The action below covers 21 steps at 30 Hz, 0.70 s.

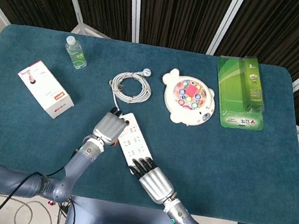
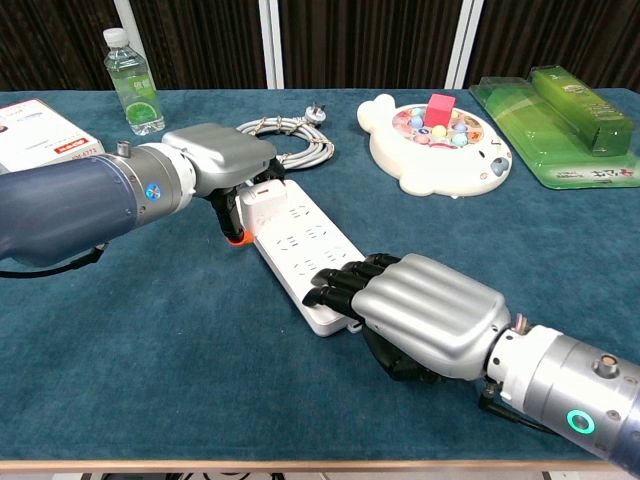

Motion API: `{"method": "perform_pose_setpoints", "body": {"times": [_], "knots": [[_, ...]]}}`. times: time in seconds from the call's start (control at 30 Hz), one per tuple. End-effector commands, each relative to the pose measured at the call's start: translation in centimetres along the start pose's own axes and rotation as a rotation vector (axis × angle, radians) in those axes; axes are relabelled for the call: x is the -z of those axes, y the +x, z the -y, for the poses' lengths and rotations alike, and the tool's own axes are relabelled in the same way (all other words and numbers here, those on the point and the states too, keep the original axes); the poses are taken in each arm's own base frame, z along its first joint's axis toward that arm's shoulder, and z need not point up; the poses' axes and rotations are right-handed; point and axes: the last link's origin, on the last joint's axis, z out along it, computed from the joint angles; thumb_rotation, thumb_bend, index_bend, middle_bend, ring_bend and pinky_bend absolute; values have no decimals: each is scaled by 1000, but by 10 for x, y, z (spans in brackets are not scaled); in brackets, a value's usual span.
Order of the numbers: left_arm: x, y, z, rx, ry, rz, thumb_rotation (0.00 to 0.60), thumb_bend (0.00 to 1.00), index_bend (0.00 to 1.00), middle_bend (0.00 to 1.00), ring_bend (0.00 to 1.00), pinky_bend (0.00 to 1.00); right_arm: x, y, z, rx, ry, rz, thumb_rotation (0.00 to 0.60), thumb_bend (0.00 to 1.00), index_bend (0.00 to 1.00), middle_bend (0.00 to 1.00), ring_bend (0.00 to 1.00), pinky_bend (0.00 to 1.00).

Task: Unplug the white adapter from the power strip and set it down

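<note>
A table (image 1: 255, 163) covered in dark teal cloth carries everything. A white power strip (image 1: 130, 143) lies near six o'clock. A coiled grey cable (image 1: 130, 85) sits towards twelve, a bottle (image 1: 75, 52) and red-and-white box (image 1: 45, 89) around ten, a round toy (image 1: 188, 98) at one, a green package (image 1: 240, 91) at two.

Dark curtains (image 1: 183, 9) behind teal table (image 1: 256, 157)

On the table (image 1: 255, 163), the power strip (image 1: 130, 142) lies near the middle front between the left hand (image 1: 108, 127) at its far end and the right hand (image 1: 153, 179) at its near end, with the coiled cable (image 1: 131, 85) behind it, the bottle (image 1: 76, 52) far left and the toy (image 1: 190, 98) to the right.
</note>
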Motion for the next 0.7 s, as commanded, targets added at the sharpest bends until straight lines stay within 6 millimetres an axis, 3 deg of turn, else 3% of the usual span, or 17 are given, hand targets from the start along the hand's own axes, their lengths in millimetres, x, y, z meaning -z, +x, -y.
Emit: {"method": "perform_pose_setpoints", "body": {"times": [0.03,0.23,0.7], "knots": [[0,-1,-4,11,7,-11,600,218,501,543,203,156,0,0,0,-1,0,-1,600,966,184,185,174,188],[-1,0,-5,0,6,-55,600,294,567,619,237,177,1,1,1,-4,1,-2,600,966,184,185,175,188],[0,-7,-2,-19,4,-61,600,311,611,662,253,181,2,-3,-1,-7,-4,10,600,966,188,187,178,188]]}}
